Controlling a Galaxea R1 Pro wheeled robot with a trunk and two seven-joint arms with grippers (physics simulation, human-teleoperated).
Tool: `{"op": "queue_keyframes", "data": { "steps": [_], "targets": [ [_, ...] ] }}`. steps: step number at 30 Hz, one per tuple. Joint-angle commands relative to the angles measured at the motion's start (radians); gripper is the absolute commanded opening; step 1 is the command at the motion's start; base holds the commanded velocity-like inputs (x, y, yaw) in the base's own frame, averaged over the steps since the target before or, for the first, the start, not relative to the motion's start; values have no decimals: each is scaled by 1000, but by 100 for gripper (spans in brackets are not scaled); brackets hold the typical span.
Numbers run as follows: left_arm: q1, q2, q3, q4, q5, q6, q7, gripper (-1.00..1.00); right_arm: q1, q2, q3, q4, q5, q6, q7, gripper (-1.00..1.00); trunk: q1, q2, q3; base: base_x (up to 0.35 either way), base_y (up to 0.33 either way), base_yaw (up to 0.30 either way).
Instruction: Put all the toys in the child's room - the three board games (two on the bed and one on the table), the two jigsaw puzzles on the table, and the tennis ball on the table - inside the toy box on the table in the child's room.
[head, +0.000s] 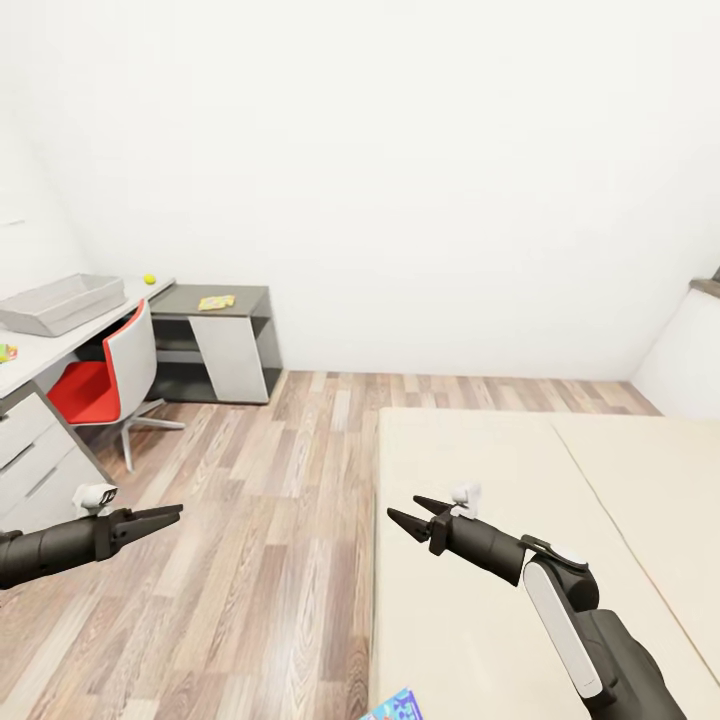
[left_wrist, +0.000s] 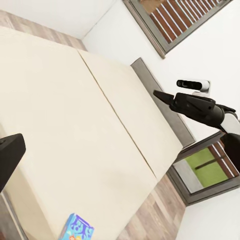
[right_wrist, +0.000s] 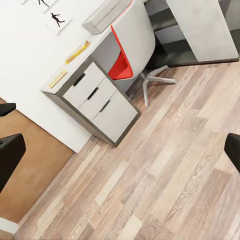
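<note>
While we stand at the bed (head: 470, 620) with both jaws open and empty, a blue board game (head: 398, 706) lies nearest, so we'd judge fetching it comes next; far left, the toy box (head: 62, 302) waits on the desk (head: 45, 350).

- No word, number or brand is showing clearly enough to be read in any of the views.
- The small blue board game (left_wrist: 77, 228) is lying at the edge of the bed (left_wrist: 75, 125) and is showing coloured printing on its lid, but the marks are blurring into shapes rather than letters.
- The flat yellow item (head: 215, 302) on the low grey desk section is appearing too small for any lettering to be made out.
</note>
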Motion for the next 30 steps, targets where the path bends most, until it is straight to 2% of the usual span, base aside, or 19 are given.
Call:
{"op": "queue_keyframes", "data": {
  "steps": [1,9,21,30],
  "targets": [
    [-1,0,0,0,-1,11,-4,100,-1,-1,1,0,-9,8,-2,100,1,-2,0,0,0,70],
    [-1,0,0,0,-2,11,-4,100,-1,-1,0,1,-9,8,-2,100,1,-2,11,0,0,67],
    [-1,0,0,0,-1,11,-4,100,-1,-2,-1,3,-14,8,-2,100,1,-2,14,0,0,13],
    [-1,0,0,0,-1,11,-4,100,-1,-2,-1,2,-16,9,-2,100,1,-2,18,0,0,-84]
  ]
}}
